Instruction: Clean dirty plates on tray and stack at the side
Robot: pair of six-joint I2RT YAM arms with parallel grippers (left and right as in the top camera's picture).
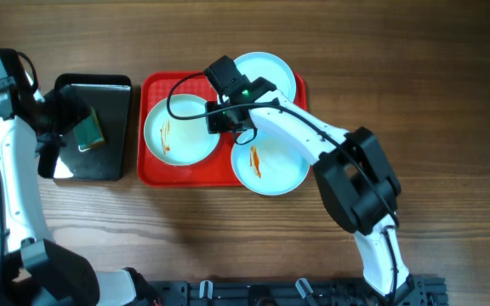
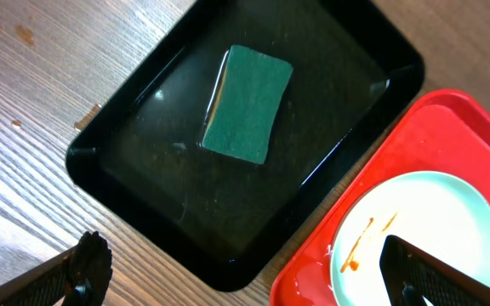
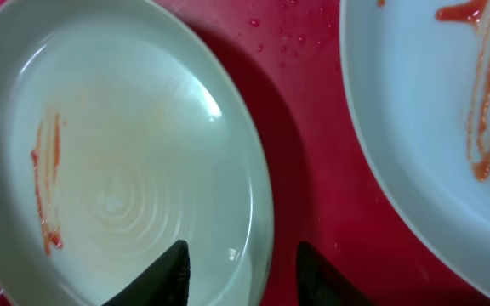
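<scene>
The right gripper is sitting low over the red tray, right at the edge of the left plate. Its two fingers are standing about half open. One finger is hanging over the inside of the plate and the other is hanging over the tray just beside it, so the rim is lying between them. The fingers are not squeezing the rim as far as I can see, so this gripper is holding nothing.

The left gripper is hanging over the black tray, which is lying just beside the red tray. Its fingers are spread wide and it is holding nothing too. The green sponge is lying flat in the black tray, and nothing is touching it.

I think the job is only starting. All the plates are lying on the red tray, and no plate is stacked at the side. The left plate and the near right plate are showing orange sauce streaks. The far plate is looking clean, but the arm is hiding part of it. So the wiping and all the stacking are waiting to be done.

Counting now: three plates, one red tray, one black tray, one sponge and two grippers.
</scene>
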